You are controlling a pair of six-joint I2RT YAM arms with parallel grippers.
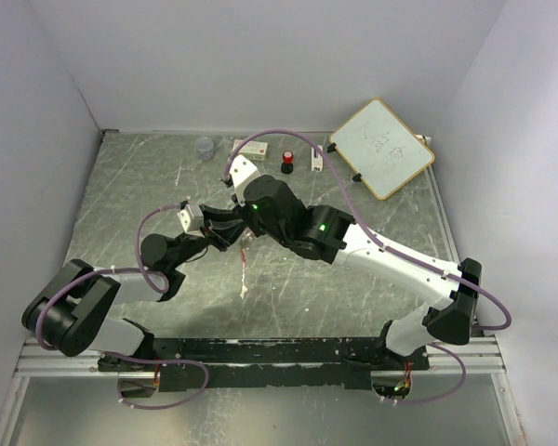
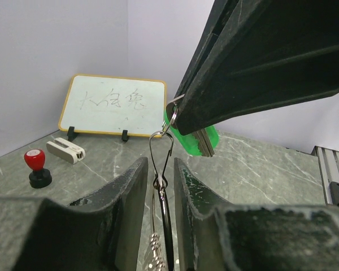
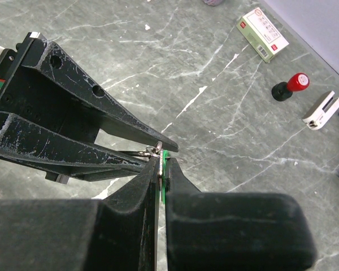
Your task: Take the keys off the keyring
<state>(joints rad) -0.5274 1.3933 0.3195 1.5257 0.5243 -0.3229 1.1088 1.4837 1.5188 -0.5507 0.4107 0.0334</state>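
One key only is showing itself: the green key point(image 2: 187, 140), and even that is half buried. Its plastic head is peeking out under the black fingers of the right gripper point(image 3: 161, 169), with grey metal edges stacked beside it. In the top view a reddish speck point(image 1: 246, 251) is dangling below the meeting fingertips, too small to name.

The keyring point(image 2: 158, 182) is running off the bottom of the left wrist view, so its lower links are cut away. What is showing is a thin silver wire loop, long and narrow, rising to a small ring at the key's head. It is hanging in the air over the middle of the table point(image 1: 372, 297), between the two arms.

The left gripper point(image 2: 160, 166) is open around that loop, its fingers narrowly apart with the wire loose in the gap. The right gripper is clamping tight on the green key, coming in from the upper right of the left wrist view.

From the top, the left arm point(image 1: 158, 255) is folding in from the near-left corner. The right arm point(image 1: 391, 251) is stretching long from the near right, and the two are meeting tip to tip.

Farther back, a whiteboard point(image 2: 113, 107), a red-topped stamp point(image 2: 37, 166) and a small white block point(image 2: 65, 149) are sitting by the far wall.
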